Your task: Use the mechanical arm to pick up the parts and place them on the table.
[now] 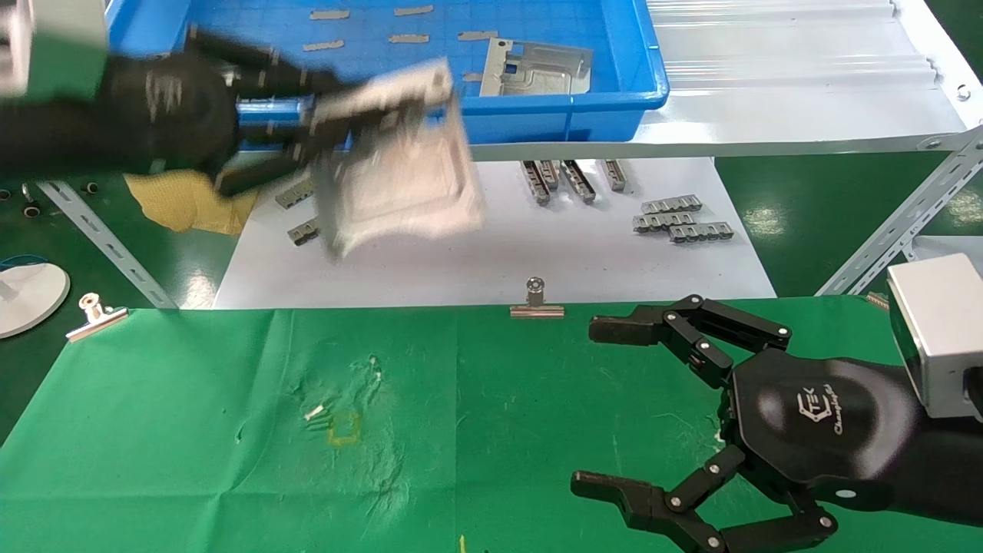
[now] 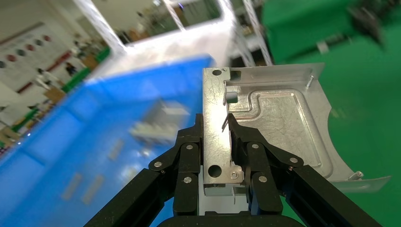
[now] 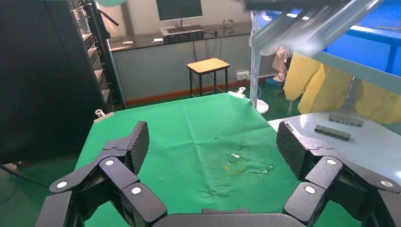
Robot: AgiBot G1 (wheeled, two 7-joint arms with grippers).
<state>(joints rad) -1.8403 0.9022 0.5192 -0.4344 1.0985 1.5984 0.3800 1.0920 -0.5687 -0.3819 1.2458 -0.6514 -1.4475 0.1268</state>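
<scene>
My left gripper (image 1: 322, 142) is shut on a silvery stamped plate (image 1: 403, 165) and holds it in the air in front of the blue bin, above the white board. In the left wrist view the fingers (image 2: 189, 151) clamp the plate's (image 2: 274, 118) bent edge. A second plate (image 1: 535, 69) lies in the blue bin (image 1: 614, 107). My right gripper (image 1: 607, 407) is open and empty, high over the right side of the green cloth table (image 1: 230, 430). Its wrist view shows both pads (image 3: 137, 142) wide apart over the cloth (image 3: 198, 132).
Small grey slotted bars (image 1: 680, 219) lie on the white board (image 1: 499, 261). Binder clips (image 1: 536, 301) hold the cloth's far edge. A yellow rag (image 1: 184, 203) and a white round base (image 1: 27, 296) lie at the left. A metal frame leg (image 1: 906, 223) slants at the right.
</scene>
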